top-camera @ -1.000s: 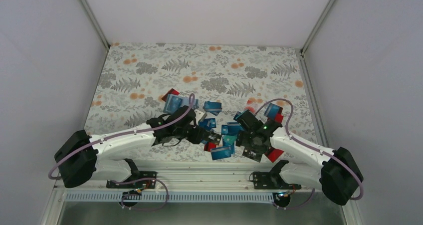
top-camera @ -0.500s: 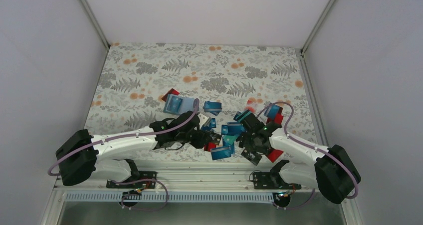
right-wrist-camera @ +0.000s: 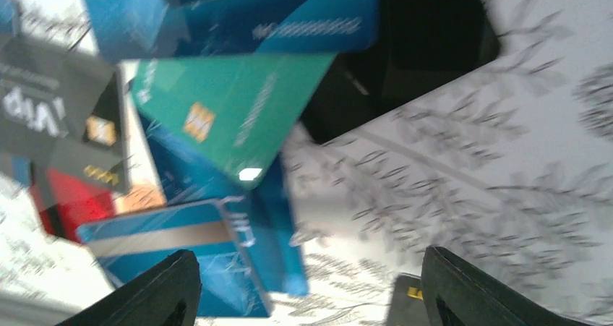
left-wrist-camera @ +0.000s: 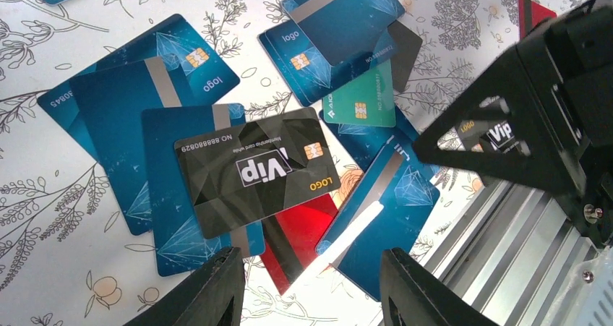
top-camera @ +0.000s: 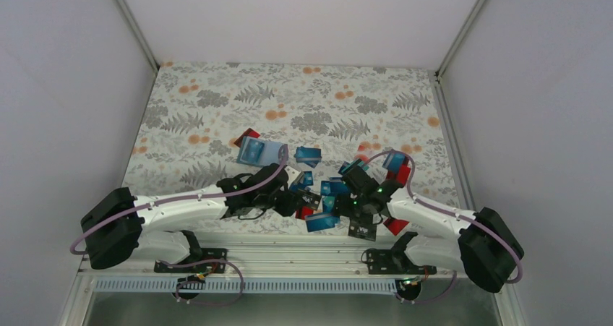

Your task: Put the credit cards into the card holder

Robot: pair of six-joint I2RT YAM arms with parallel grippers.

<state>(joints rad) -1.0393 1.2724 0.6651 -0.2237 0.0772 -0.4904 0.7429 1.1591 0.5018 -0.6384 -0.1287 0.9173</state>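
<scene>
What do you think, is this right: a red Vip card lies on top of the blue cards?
No: the Vip card is black, not red. It does lie on top of blue cards, as the left wrist view shows.

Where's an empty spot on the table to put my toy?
The far half of the table, between the back wall and the cards, is bare. So is the left side, beside the card holder. The near middle is crowded with overlapping cards.
</scene>
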